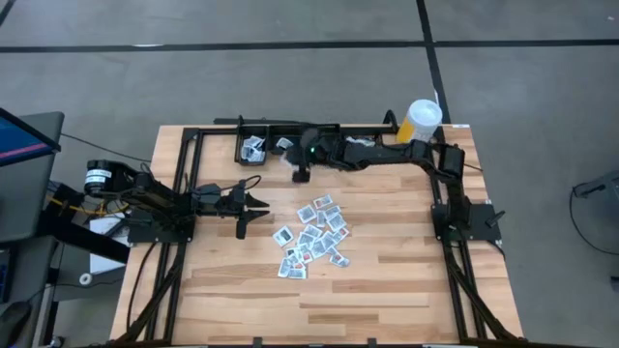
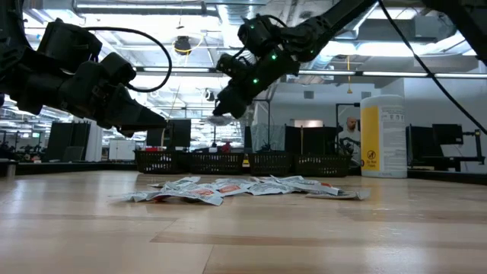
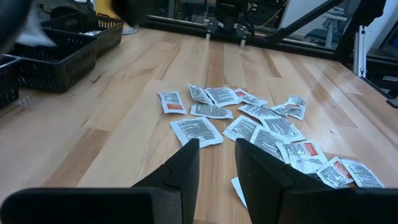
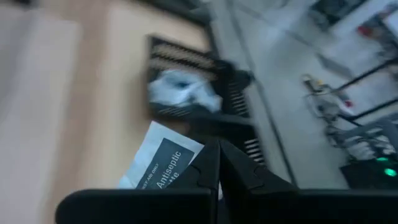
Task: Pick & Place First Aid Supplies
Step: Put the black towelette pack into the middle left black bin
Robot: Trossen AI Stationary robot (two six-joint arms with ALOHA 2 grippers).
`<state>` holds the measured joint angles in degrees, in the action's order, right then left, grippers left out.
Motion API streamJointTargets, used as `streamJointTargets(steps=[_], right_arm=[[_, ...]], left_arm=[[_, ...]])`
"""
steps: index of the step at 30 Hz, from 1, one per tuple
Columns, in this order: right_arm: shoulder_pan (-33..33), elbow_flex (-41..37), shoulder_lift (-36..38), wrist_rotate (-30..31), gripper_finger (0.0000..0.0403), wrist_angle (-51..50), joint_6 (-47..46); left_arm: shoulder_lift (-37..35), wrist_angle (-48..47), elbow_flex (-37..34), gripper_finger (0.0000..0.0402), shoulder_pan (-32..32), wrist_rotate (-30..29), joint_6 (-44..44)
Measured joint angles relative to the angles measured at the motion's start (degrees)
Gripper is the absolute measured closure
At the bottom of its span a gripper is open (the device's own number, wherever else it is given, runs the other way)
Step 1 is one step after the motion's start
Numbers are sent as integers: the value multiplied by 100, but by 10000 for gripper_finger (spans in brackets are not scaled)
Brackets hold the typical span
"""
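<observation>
Packet [image 4: 163,163] pinched in shut right gripper [image 1: 301,174], carried near the bins [image 1: 254,151].
Bins lie just beside and below the tool, holding packets already; pile [image 1: 311,237] sits well apart, nearer the left gripper [image 1: 253,205], half-open, empty, pointed at it.

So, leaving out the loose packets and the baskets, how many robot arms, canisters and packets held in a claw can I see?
Robot arms: 2, one ending in the left claw, one in the right claw
White-and-yellow canister: 1
Packet pinched in the right claw: 1
Total: 4
</observation>
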<state>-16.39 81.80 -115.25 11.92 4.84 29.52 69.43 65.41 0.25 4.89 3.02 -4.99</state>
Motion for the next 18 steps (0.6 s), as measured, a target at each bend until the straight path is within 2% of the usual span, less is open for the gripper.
streamJointTargets(steps=[5, 9, 18], right_arm=[[-353, 0, -4, -24, 402, 604, -253], [-613, 0, -8, -268, 402, 923, -615], [-1079, -2, -30, -475, 399, 977, -1320]], left_arm=[[0, -1, 0, 298, -1, 0, 2], [0, -2, 0, 298, -2, 0, 10], [-2, -2, 0, 298, 0, 0, 24]])
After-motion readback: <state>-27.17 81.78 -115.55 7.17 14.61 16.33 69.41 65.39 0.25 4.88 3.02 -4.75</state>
